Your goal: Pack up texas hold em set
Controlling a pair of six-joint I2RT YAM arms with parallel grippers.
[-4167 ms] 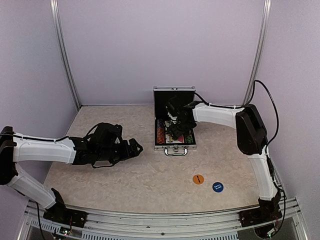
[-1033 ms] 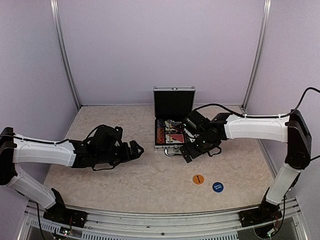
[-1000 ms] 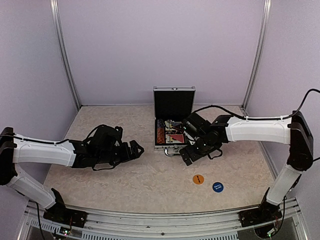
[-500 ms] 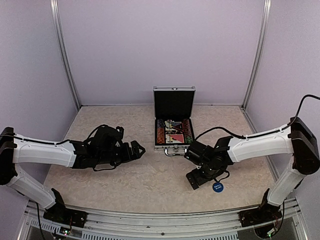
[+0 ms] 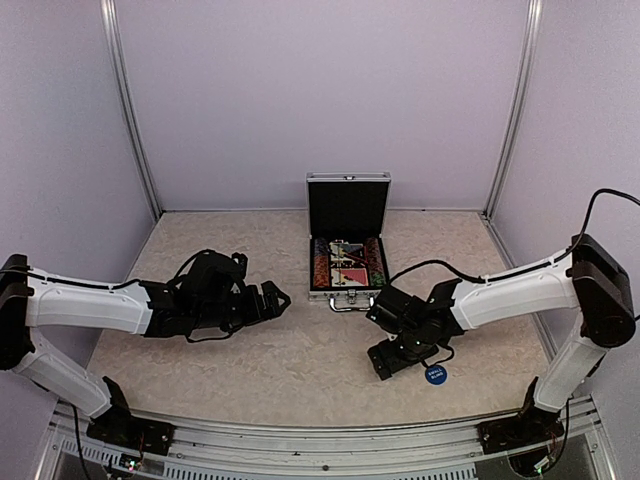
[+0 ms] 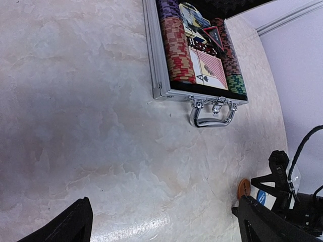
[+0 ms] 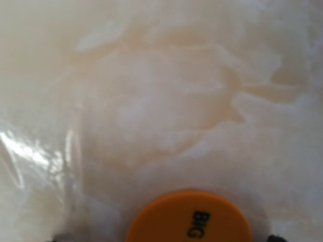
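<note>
**Status: case open, two discs on the table, both grippers wide**

1. Case. The silver briefcase (image 5: 347, 268) sits just above centre in the top view, on the marbled table (image 5: 290, 370). Its black-lined lid (image 5: 347, 208) stands upright at the back. The handle (image 6: 212, 115) faces the arms.

2. Case contents. The left wrist view shows the tray at upper centre of the frame. A column of red chips (image 6: 179, 50) lies along its left side. A card deck (image 6: 208, 70) sits in the middle. Green and white chips (image 6: 236, 83) fill the near right corner. A dark triangular marker (image 6: 214, 38) lies behind the deck.

3. Loose discs. The orange disc (image 7: 189, 218) lies flat on the table at the bottom centre of the right wrist view, printed "BIG". The blue disc (image 5: 434, 375) lies just right of the right gripper, at lower right of the top view. Both are well apart from the case.

4. Right gripper (image 5: 385, 362). It points down over the orange disc. Its dark fingertips (image 7: 275, 237) barely show at the bottom corners, one on each side of the disc and apart from it: wide, holding nothing.

5. Left gripper (image 5: 272, 297). It hangs left of centre and faces the case. Its fingers (image 6: 70, 227) are spread to the bottom corners of the left wrist view, with bare table between them.
</note>
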